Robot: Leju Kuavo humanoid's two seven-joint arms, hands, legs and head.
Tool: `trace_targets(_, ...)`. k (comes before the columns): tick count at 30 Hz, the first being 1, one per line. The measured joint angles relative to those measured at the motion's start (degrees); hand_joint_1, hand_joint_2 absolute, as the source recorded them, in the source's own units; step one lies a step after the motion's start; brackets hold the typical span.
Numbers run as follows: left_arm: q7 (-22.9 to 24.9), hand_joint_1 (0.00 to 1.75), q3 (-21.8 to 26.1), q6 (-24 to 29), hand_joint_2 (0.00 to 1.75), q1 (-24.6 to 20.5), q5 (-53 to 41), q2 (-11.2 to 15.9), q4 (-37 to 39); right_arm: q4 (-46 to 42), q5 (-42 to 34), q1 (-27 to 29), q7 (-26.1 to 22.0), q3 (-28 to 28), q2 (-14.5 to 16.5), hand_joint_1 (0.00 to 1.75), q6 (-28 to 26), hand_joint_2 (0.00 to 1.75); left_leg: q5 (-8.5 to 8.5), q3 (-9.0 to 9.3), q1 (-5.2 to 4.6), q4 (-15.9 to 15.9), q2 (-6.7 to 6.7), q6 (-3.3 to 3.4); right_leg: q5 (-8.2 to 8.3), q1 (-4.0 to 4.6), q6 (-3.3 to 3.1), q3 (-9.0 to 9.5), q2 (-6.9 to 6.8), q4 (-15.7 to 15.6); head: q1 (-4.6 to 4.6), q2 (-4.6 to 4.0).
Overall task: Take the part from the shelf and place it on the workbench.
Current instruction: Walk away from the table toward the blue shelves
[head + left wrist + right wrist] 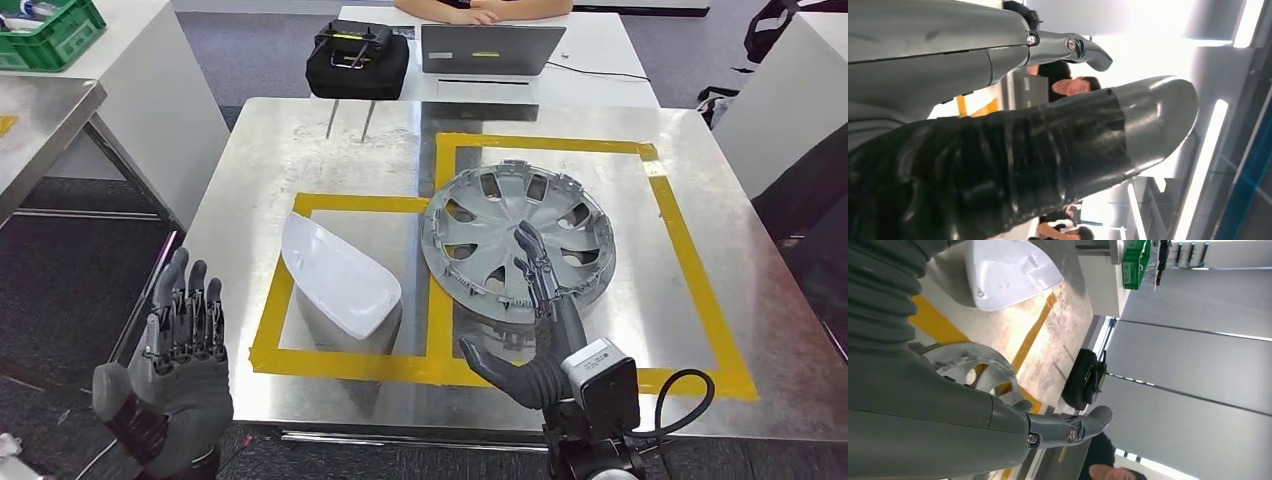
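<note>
So: right hand [540,320] is over the workbench [300,150], fingers spread and extended forward, holding nothing. The part (grey wheel cover) [500,225] lies flat on the bench directly ahead of and under those fingertips [527,243], mostly inside the larger yellow tape frame [690,240]. Fingers overlap its near rim in the head view; can't tell if they touch it or just hover. The cover is round, so no long axis to align to; what matters is that it sits straight forward of the right palm, thumb off to the inner side.

Left hand [180,350] is well off the bench's near-left corner, fingers up, slightly apart, empty, so far less relevant. White shell part [335,275] sits between the two hands, inside the smaller frame.

Judgement: placement looks essentially done; next move is likely pulling the right hand straight back, clear of the rim.
</note>
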Motion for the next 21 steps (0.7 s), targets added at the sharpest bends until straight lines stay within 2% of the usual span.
trace_targets(1,0.36,0.0,-0.01,0.55,0.0,0.03,-0.02,0.18,-0.06,-0.42,0.03,0.27,-0.02,-0.06,-0.17,0.0,0.0,0.0,1.37,2.34,0.07,-3.26,-0.43,0.19,0.37,-0.06,0.19,-0.5,0.74,0.11,-0.21,0.0)
trace_targets(3,1.0,0.0,-0.05,1.78,0.0,-0.01,-0.03,0.59,-0.36,-1.3,0.08,0.65,-0.16,-0.23,-0.47,0.0,0.0,0.0,3.44,7.3,0.2,-11.37,-2.86,0.65,1.15,-0.16,0.75,-1.39,2.13,0.4,-0.52,0.0)
trace_targets(4,1.23,0.0,-0.09,2.34,0.0,-0.02,-0.03,0.77,-0.58,-1.71,0.11,0.79,-0.27,-0.32,-0.59,0.0,0.0,0.0,3.96,8.71,0.18,-13.89,-3.7,0.86,1.54,-0.2,1.09,-1.75,2.68,0.46,-0.57,0.0)
trace_targets(5,1.39,0.0,-0.13,2.82,0.0,-0.02,-0.03,0.97,-0.77,-2.1,0.15,0.95,-0.38,-0.39,-0.72,0.0,0.0,0.0,4.06,9.15,0.07,-14.94,-4.17,1.08,1.95,-0.25,1.49,-2.01,3.18,0.44,-0.59,0.0)
trace_targets(7,1.58,0.0,-0.17,3.44,0.0,0.0,0.01,1.28,-0.95,-2.72,0.27,1.45,-0.48,-0.51,-1.0,0.0,0.0,0.0,4.84,8.9,-0.08,-14.95,-3.04,1.7,2.78,-0.44,2.3,-2.3,4.01,0.16,-0.54,0.0)
trace_targets(8,1.68,0.0,-0.2,3.64,0.0,-0.04,0.05,1.44,-0.97,-2.95,0.33,1.78,-0.51,-0.57,-1.18,0.0,-0.02,0.0,5.38,8.8,-0.03,-15.06,-2.47,2.1,2.51,-0.4,2.63,-2.65,3.55,0.43,-0.52,0.0)
trace_targets(9,1.76,0.0,-0.22,3.81,0.0,-0.06,0.1,1.54,-1.04,-3.12,0.4,2.1,-0.52,-0.64,-1.33,0.0,-0.04,0.0,5.98,8.55,0.05,-15.21,-1.91,2.49,1.22,-0.32,2.87,-3.33,2.4,1.46,-0.24,0.0)
trace_targets(10,1.84,0.0,-0.25,3.95,0.0,-0.06,0.15,1.63,-1.11,-3.27,0.48,2.3,-0.53,-0.72,-1.46,0.0,-0.08,0.0,6.62,8.03,0.11,-15.37,-1.34,2.83,-1.15,-0.24,3.03,-4.2,0.88,3.66,0.11,0.0)
trace_targets(11,1.93,0.0,-0.27,4.08,0.0,-0.03,0.21,1.73,-1.19,-3.37,0.52,2.44,-0.53,-0.79,-1.52,0.0,-0.13,0.0,7.16,7.53,-0.05,-15.31,-0.85,3.04,-4.32,-0.18,3.13,-5.16,-0.78,6.84,0.46,0.0)
trace_targets(12,2.0,0.0,-0.28,4.2,0.0,0.04,0.27,1.83,-1.25,-3.43,0.57,2.5,-0.52,-0.83,-1.54,0.0,-0.18,0.0,7.68,6.7,-0.23,-15.23,-0.39,3.18,-7.27,-0.22,3.21,-5.9,-1.78,10.64,0.83,0.0)
trace_targets(13,2.08,0.0,-0.3,4.31,0.0,0.1,0.34,1.96,-1.26,-3.47,0.65,2.58,-0.52,-0.85,-1.56,0.0,-0.22,0.0,8.22,5.82,-0.39,-15.08,0.1,3.25,-9.22,-0.25,3.2,-6.19,-2.24,14.2,1.01,0.0)
trace_targets(14,2.16,0.0,-0.32,4.43,0.0,0.14,0.43,2.1,-1.26,-3.47,0.74,2.75,-0.52,-0.86,-1.58,0.0,-0.26,0.0,8.78,4.84,-0.55,-14.91,0.53,3.26,-9.76,-0.22,3.09,-5.93,-2.45,16.58,1.17,0.0)
trace_targets(15,2.22,0.0,-0.35,4.53,0.0,0.16,0.5,2.2,-1.26,-3.47,0.84,2.95,-0.52,-0.86,-1.62,0.0,-0.28,0.0,9.32,3.87,-0.74,-14.72,0.91,3.29,-9.03,-0.14,2.86,-4.92,-2.53,17.17,1.37,0.0)
trace_targets(16,2.25,0.0,-0.38,4.62,0.0,0.17,0.57,2.27,-1.26,-3.47,0.93,3.14,-0.53,-0.86,-1.65,0.0,-0.28,0.0,9.84,2.96,-0.95,-14.57,1.2,3.31,-7.57,0.0,2.49,-3.03,-2.55,15.75,1.59,0.0)
trace_targets(17,2.27,0.0,-0.42,4.68,0.0,0.18,0.64,2.31,-1.26,-3.48,0.99,3.26,-0.54,-0.86,-1.67,0.0,-0.28,0.0,10.35,2.19,-1.14,-14.45,1.41,3.31,-6.37,0.26,1.89,-0.24,-2.62,12.4,1.77,0.0)
trace_targets(19,2.27,0.0,-0.48,4.74,0.0,0.19,0.78,2.39,-1.31,-3.65,1.08,3.33,-0.6,-0.86,-1.67,0.0,-0.27,0.0,11.37,1.23,-1.39,-14.37,1.77,3.06,-6.56,0.8,0.79,5.81,-3.05,4.12,1.81,0.0)
trace_targets(20,2.26,0.0,-0.51,4.75,0.0,0.19,0.86,2.46,-1.35,-3.77,1.11,3.34,-0.65,-0.87,-1.67,0.0,-0.26,0.0,11.91,1.07,-1.3,-14.44,1.93,2.81,-7.1,1.11,0.45,7.43,-3.24,1.25,1.76,0.0)
trace_targets(21,2.23,0.0,-0.52,4.77,0.0,0.2,0.92,2.54,-1.4,-3.89,1.15,3.35,-0.72,-0.87,-1.67,0.0,-0.25,0.0,12.47,1.01,-1.15,-14.6,2.07,2.47,-7.44,1.33,0.3,8.04,-3.37,-0.22,1.85,0.0)
